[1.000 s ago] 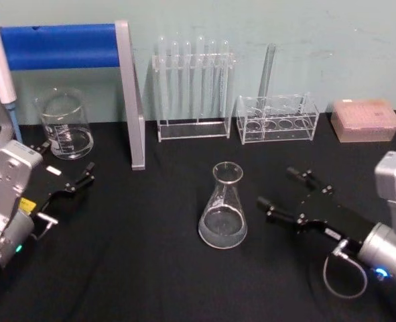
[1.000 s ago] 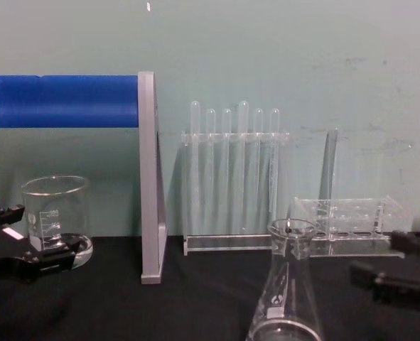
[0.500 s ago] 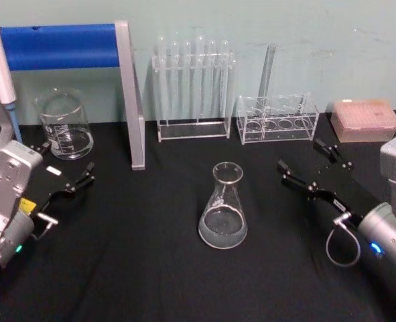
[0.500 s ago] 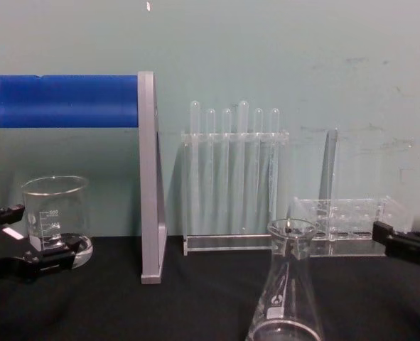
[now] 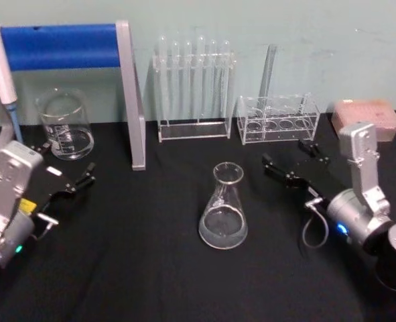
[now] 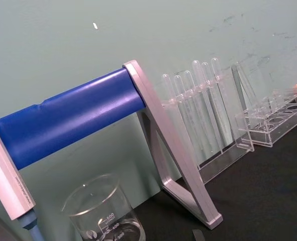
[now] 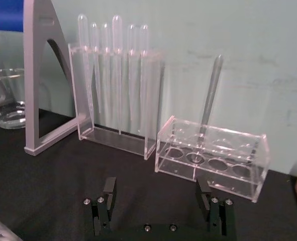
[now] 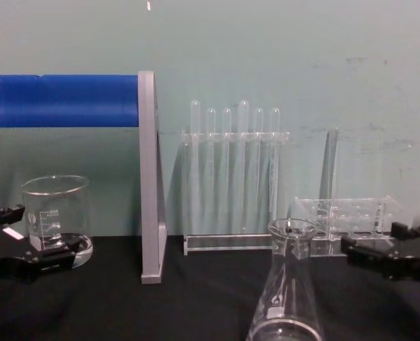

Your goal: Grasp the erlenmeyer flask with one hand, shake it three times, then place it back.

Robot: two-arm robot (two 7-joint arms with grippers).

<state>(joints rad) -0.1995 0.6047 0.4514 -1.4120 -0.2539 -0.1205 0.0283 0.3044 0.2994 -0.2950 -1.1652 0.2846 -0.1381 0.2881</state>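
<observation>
Head view puts the erlenmeyer flask (image 5: 223, 208) upright at the middle of the black table (image 5: 151, 268), with your right pincer (image 5: 291, 164) released, jaws spread wide, near its neck on the right but touching nothing, and the left pincer (image 5: 67, 171) parked with jaws apart beside the beaker (image 5: 64, 125). You are dealing with thin, smooth clear glass, rigid, slippery and breakable, with what looks like a little liquid weighing down the wide round base. Take it around the narrow neck just under the flared rim, which should stop it sliding out during the shakes, and squeeze gently.
</observation>
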